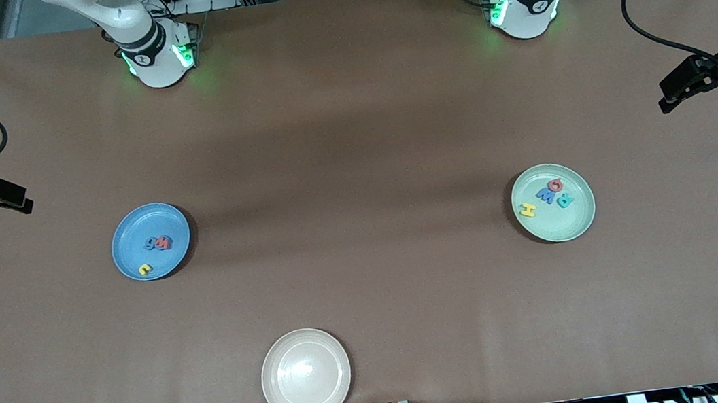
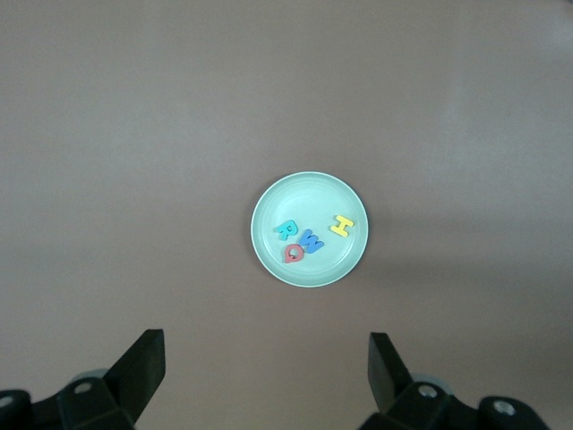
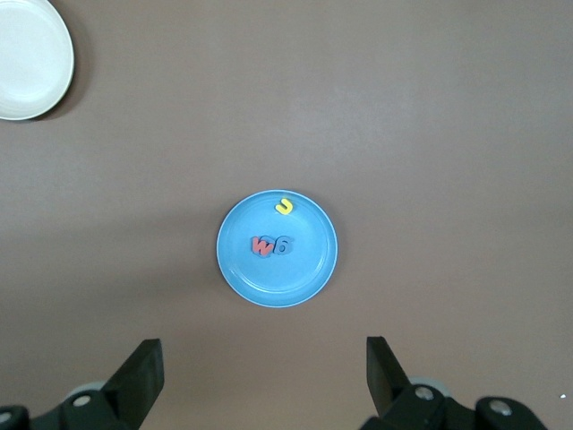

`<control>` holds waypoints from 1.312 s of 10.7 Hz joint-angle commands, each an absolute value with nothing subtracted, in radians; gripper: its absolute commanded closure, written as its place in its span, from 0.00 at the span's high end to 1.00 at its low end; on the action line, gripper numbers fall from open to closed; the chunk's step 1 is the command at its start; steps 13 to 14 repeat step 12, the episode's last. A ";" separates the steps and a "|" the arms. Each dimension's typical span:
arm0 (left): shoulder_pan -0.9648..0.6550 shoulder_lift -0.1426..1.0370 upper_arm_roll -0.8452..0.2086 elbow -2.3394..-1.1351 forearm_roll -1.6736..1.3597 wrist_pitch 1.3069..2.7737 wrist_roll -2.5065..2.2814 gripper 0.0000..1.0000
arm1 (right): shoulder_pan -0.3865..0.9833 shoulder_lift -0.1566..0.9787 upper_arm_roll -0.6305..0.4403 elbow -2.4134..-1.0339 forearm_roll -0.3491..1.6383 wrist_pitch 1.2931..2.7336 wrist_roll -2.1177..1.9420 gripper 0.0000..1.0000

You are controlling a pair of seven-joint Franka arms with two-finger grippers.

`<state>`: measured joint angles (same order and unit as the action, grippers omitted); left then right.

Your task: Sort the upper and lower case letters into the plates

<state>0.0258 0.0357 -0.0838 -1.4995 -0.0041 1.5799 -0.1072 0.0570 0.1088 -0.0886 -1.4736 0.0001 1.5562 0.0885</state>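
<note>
Foam letters lie sorted already: yellow u [image 1: 145, 269], red w [image 1: 164, 242] and blue g [image 1: 151, 243] in the blue plate [image 1: 129, 229]; H [image 1: 528, 209], M [image 1: 546, 193], Q [image 1: 556, 185], R [image 1: 566, 199] in the mint plate [image 1: 573, 219]. I count seven; w and g overlap, so a fourth lowercase letter may hide there.

Left gripper [image 2: 267, 363] and right gripper [image 3: 264, 367] hover over the desk [image 1: 352, 147] ends, fingers spread. The cream plate [image 1: 287, 395] sits empty, obstructing nothing.

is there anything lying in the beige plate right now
No, the beige plate shows only its bare surface; the letters lie in the blue plate and the green plate.
</note>
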 commanded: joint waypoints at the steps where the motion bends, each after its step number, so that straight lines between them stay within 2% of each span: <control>1: 0.028 0.044 -0.084 -1.477 -0.015 1.557 -0.101 1.00 | 0.061 0.103 -0.095 -1.499 0.018 1.559 0.089 1.00; 14: 0.009 0.060 -0.084 -1.480 0.006 1.557 -0.094 1.00 | 0.069 0.110 -0.092 -1.494 0.021 1.560 0.089 1.00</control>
